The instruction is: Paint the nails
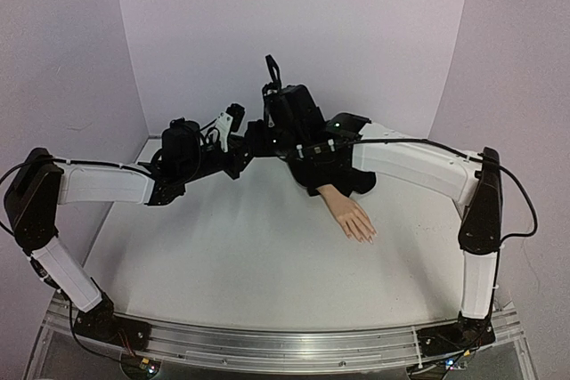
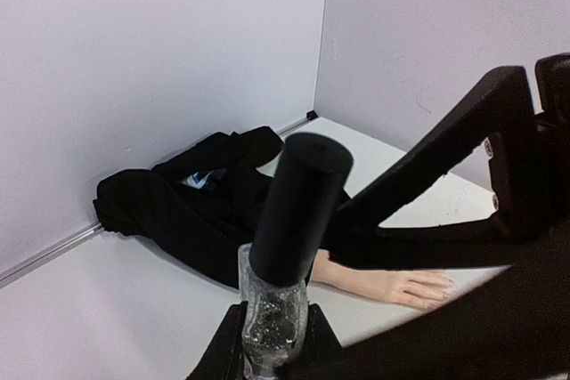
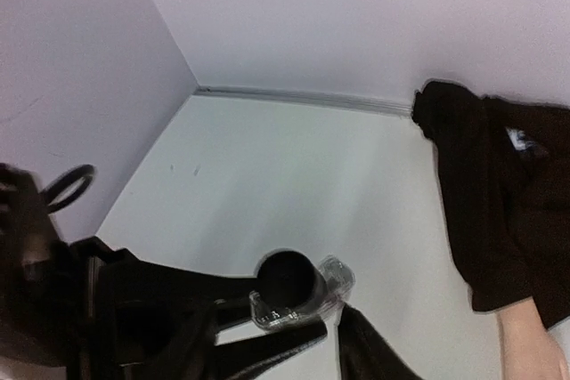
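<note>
The left claw (image 2: pixel 272 344) is clamped shut on the clear bottle (image 2: pixel 270 313) and holds it upright. The right claw (image 3: pixel 329 349) stands partly open and empty, just beside the bottle's dark cap (image 2: pixel 301 206). The nails (image 1: pixel 365 236) tip the mannequin hand (image 1: pixel 347 213), which lies flat on the table (image 1: pixel 223 255) well apart from the bottle. To uncap well, the right claw should probably centre on the cap, close squarely and twist without tilting the bottle.
</note>
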You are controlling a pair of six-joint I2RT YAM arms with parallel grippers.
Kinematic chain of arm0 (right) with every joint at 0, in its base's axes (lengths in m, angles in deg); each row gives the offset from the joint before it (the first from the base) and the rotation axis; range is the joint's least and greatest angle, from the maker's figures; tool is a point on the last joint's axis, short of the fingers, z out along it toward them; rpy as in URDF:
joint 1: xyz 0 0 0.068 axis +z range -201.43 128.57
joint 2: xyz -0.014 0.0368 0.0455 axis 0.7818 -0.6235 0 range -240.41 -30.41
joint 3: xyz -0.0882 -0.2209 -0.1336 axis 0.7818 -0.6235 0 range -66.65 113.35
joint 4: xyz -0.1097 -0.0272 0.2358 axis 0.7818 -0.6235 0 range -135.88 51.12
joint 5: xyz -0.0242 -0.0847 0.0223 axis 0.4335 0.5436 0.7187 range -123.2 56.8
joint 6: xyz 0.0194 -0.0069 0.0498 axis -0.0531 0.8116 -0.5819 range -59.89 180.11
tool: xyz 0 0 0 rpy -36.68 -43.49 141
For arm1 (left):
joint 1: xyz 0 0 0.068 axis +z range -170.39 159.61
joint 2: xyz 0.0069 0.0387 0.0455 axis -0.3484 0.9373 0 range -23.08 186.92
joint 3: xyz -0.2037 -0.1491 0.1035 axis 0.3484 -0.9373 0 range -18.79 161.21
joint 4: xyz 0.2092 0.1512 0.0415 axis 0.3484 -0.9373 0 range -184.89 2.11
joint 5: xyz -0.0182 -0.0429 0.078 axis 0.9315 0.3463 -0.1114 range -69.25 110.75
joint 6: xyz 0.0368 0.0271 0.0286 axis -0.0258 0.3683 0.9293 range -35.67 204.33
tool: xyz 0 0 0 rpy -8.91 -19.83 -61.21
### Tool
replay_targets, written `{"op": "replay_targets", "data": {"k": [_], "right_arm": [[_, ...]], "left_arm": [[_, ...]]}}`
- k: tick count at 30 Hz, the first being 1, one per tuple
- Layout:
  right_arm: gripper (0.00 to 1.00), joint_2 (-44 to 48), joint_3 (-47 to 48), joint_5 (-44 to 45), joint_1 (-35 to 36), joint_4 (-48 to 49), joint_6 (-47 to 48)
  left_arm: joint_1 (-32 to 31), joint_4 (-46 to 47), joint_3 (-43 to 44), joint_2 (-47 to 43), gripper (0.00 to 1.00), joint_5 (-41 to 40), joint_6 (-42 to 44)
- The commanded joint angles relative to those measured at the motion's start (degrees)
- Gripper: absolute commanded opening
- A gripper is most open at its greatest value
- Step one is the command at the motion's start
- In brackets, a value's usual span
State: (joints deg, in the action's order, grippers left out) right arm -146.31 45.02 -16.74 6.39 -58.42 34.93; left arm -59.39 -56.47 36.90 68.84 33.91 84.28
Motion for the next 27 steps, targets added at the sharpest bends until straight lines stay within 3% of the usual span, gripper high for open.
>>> {"op": "replay_targets", "data": {"k": [1,3,6,9,12,17,24,27], "right_arm": [[0.7,9.4,-4.9,-11.4,-1.4,-5.7,8.6],[0.75,13.9,-8.7,-16.0,-2.8,-5.6,12.8],[0.76,20.4,-15.8,-32.4,-6.3,-3.7,19.3],[0.72,23.1,-19.0,-48.1,-9.2,-3.6,26.7],[0.63,23.7,-18.7,-59.9,-11.4,-3.4,32.2],[0.48,20.0,-12.7,-65.6,-11.8,-3.3,35.4],[0.46,16.1,-9.0,-71.1,-11.9,-3.1,34.2],[0.39,14.8,-7.6,-74.0,-11.8,-3.1,33.0]], "left_arm": [[-0.2,1.4,0.7,-6.9,0.0,5.1,-2.4],[-0.2,-2.0,-0.4,-8.8,0.0,7.2,-2.9],[-0.1,-6.0,-1.4,-11.1,0.0,12.1,-3.8],[0.0,-9.2,-0.9,-11.7,0.0,20.2,-4.8],[0.2,-10.2,0.0,-11.6,0.0,29.7,-6.4],[0.4,-8.2,0.9,-10.7,0.0,42.0,-9.4],[0.4,-7.0,1.4,-10.4,0.0,46.3,-10.5],[0.4,-6.5,1.6,-9.7,0.0,47.1,-11.1]]}}
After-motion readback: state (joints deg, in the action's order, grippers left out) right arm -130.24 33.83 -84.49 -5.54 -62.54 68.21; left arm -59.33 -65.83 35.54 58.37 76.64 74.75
